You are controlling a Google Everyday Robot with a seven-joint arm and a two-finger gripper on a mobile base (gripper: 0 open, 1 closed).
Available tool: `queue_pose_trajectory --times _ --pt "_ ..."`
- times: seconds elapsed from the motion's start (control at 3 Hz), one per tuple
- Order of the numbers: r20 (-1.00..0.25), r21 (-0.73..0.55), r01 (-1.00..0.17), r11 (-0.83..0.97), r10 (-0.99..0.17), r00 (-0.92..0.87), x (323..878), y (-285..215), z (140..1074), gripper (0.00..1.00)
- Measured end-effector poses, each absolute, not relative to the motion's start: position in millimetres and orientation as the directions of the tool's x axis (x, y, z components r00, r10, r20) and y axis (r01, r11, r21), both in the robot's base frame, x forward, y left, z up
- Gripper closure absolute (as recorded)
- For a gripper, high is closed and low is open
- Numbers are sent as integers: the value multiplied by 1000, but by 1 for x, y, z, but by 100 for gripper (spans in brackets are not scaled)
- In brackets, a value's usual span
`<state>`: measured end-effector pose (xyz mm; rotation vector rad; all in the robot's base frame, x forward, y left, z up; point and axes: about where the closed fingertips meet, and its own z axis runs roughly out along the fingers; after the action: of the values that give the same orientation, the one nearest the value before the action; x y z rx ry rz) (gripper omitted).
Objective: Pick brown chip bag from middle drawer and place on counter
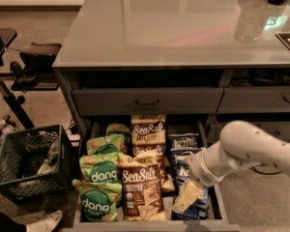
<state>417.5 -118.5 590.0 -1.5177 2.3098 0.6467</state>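
The middle drawer (218, 208) is pulled open below the counter (174, 28). A row of brown chip bags with "Sea Salt" lettering runs down its centre, the front one (141, 190) nearest me and another (148, 128) behind it. Green "dang" bags (97, 185) fill the left side and blue Kettle bags (182, 141) the right. My gripper (186, 197), pale yellow at the end of the white arm (251, 151), hangs over the blue bags at the drawer's front right, just right of the front brown bag. It holds nothing that I can see.
A dark plastic crate (26, 161) stands on the floor left of the drawer. A closed drawer front with a bar handle (147, 101) is above the open drawer, and more drawers are at right (261, 98). A shoe (43, 222) shows at the bottom left.
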Motion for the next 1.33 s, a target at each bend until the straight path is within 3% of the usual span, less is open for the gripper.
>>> queue_pose_trajectory --times 1.0,1.33 --pt "-770 34 -919 393 -576 -275 467 -59 541 0" --pt "-770 39 -917 398 -572 -281 462 -58 538 0"
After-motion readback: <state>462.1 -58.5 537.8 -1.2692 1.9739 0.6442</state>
